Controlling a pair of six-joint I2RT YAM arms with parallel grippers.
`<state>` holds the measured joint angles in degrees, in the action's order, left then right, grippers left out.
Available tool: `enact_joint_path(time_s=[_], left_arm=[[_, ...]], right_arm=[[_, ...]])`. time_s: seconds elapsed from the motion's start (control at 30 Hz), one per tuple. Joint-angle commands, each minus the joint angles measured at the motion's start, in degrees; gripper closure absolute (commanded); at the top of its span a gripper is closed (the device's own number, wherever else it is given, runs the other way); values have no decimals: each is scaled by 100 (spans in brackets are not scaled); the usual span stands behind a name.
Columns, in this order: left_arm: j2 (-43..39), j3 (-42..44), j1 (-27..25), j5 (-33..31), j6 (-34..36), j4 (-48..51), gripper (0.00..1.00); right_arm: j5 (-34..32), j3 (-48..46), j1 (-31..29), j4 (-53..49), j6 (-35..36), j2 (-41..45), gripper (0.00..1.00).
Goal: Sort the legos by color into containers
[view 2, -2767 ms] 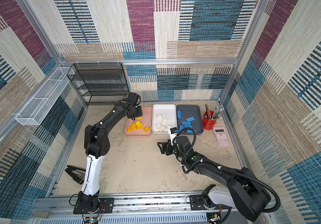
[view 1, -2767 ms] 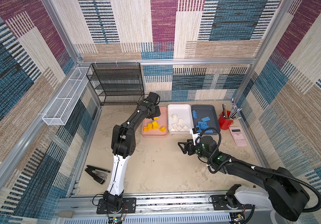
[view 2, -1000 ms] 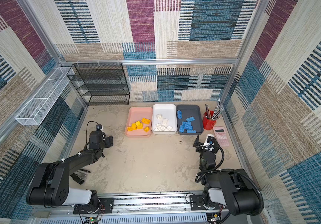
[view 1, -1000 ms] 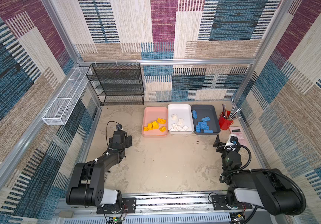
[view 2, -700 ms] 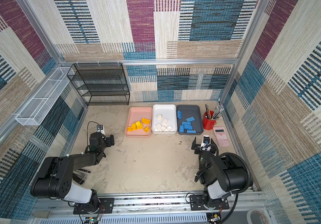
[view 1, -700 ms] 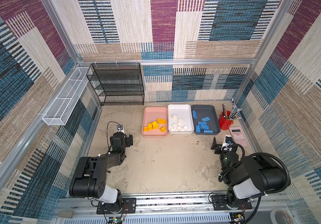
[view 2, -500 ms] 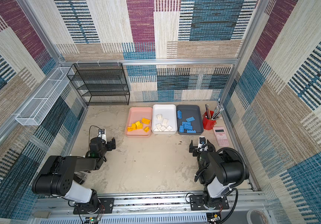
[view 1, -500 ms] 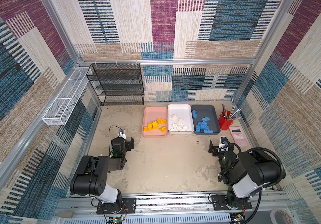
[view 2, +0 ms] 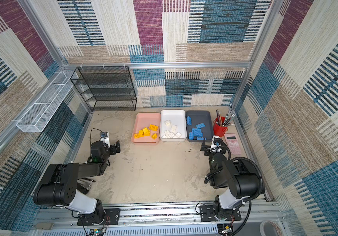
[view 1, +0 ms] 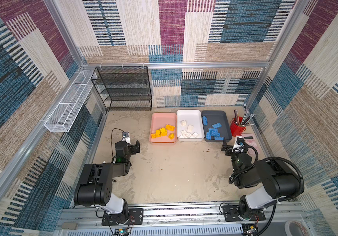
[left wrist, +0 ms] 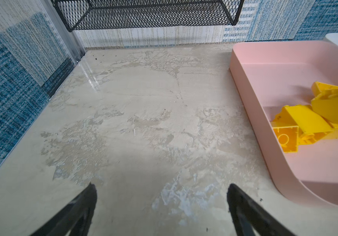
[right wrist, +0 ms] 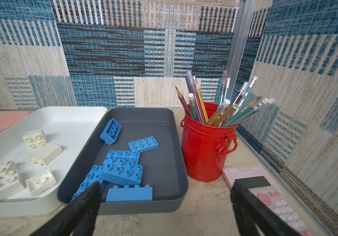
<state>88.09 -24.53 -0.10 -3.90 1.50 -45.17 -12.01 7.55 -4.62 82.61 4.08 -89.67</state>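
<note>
Three containers stand side by side at the back. The pink tray holds several yellow legos, the white tray several white legos, and the dark grey tray several blue legos. My left gripper is open and empty over bare table, left of the pink tray. My right gripper is open and empty just in front of the grey tray, beside the blue legos. Both arms are folded back near the front rail.
A red pen cup and a pink calculator sit right of the grey tray, close to my right gripper. A black wire shelf stands at the back left, with a white wire basket on the left wall. A black stapler lies under my left arm.
Both arms have drawn back from the trays and folded down near the front rail. The left gripper, earlier over the pink tray, now hangs open over bare table.
</note>
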Motion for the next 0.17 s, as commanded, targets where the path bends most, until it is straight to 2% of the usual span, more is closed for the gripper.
enact_joint_path(time_s=[0.0, 0.13], left_arm=[[-2, -29, 10, 97, -9, -83, 1], [4, -27, 11, 100, -7, -86, 1]], right_arm=[[24, 95, 1, 136, -98, 10, 1], [20, 27, 11, 282, -91, 11, 1]])
